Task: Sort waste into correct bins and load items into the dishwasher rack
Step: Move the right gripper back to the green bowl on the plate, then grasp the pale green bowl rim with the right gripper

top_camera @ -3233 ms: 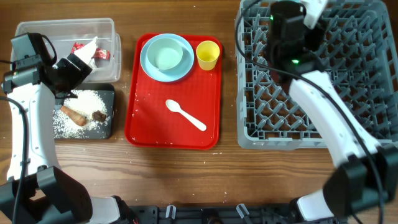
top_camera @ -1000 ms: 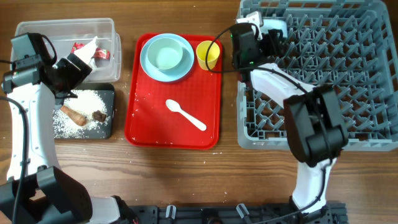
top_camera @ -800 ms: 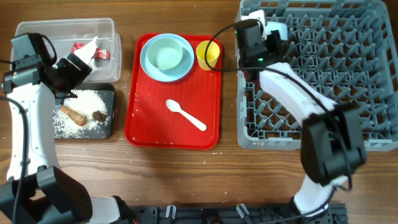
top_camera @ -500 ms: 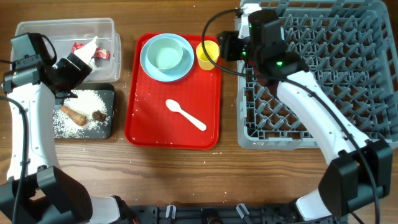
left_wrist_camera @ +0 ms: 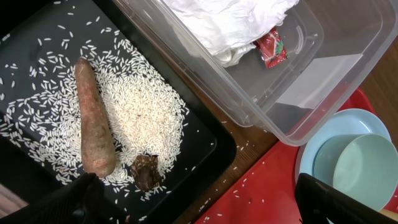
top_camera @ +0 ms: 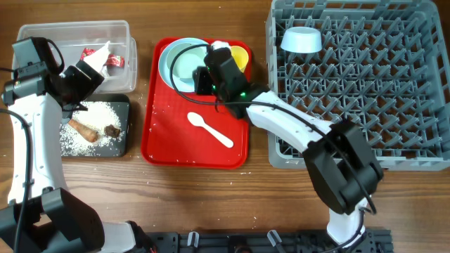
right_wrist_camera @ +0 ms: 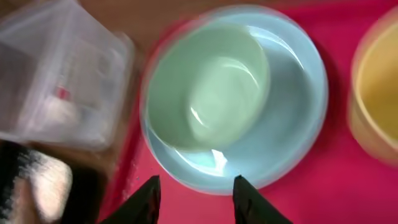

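My right gripper (top_camera: 200,79) (right_wrist_camera: 199,194) is open and empty, hovering over the near edge of the pale blue plate (top_camera: 169,76) (right_wrist_camera: 298,124) on the red tray. The mint-green bowl (top_camera: 184,63) (right_wrist_camera: 205,87) sits in the plate. The yellow cup (top_camera: 241,57) (right_wrist_camera: 379,93) stands right of it, partly hidden by my arm. The white spoon (top_camera: 209,129) lies mid-tray. A light blue bowl (top_camera: 301,39) lies upside down in the grey rack (top_camera: 365,91). My left gripper (top_camera: 84,79) (left_wrist_camera: 205,208) is open and empty above the bins.
The clear tub (top_camera: 42,35) (left_wrist_camera: 298,99) holds the napkin (left_wrist_camera: 224,25) and red-and-white wrappers (left_wrist_camera: 272,46). The black tray (top_camera: 125,144) (left_wrist_camera: 205,146) holds rice (left_wrist_camera: 143,112), the carrot-like stick (left_wrist_camera: 93,118) and the brown lump (left_wrist_camera: 146,171). Stray rice grains lie on the red tray (top_camera: 169,147).
My right arm swung left from the rack's back-left corner to above the plate, leaving the light blue bowl in the rack. The left arm has not moved.
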### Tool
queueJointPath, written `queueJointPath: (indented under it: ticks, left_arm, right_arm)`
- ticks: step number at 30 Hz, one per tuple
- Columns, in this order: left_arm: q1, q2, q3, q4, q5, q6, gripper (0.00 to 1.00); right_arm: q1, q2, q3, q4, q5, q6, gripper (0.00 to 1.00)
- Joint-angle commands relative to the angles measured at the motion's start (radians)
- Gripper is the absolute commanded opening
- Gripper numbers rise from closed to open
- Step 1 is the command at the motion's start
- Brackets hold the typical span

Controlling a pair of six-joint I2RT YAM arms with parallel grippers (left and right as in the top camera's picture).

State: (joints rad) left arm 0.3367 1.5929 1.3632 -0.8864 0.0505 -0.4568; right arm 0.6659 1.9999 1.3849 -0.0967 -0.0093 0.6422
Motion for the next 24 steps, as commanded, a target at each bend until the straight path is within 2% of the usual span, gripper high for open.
queueJointPath:
  ticks: [1, 3, 5, 8, 15, 24]
  left_arm:
    - [0.002, 0.001, 0.009, 0.002, -0.003, 0.005, 1.00]
    - [0.002, 0.001, 0.008, 0.002, -0.003, 0.005, 1.00]
    - [0.002, 0.001, 0.009, 0.006, -0.003, 0.005, 1.00]
    - [0.002, 0.001, 0.009, 0.006, -0.003, 0.005, 1.00]
    - [0.002, 0.001, 0.009, 0.006, -0.003, 0.005, 1.00]
    - [0.002, 0.001, 0.009, 0.006, -0.003, 0.005, 1.00]
  right_arm:
    - [-0.002, 0.003, 0.237, -0.220, 0.017, -0.086, 0.42]
    - [-0.002, 0.003, 0.420, -0.432, 0.036, -0.128, 0.43]
    - [-0.002, 0.006, 0.494, -0.502, 0.038, -0.146, 0.43]
    - [-0.002, 0.031, 0.496, -0.505, 0.039, -0.145, 0.43]
    - [-0.002, 0.253, 0.496, -0.410, 0.053, -0.140, 0.40]
    - [-0.005, 0.353, 0.494, -0.382, 0.071, -0.115, 0.40]
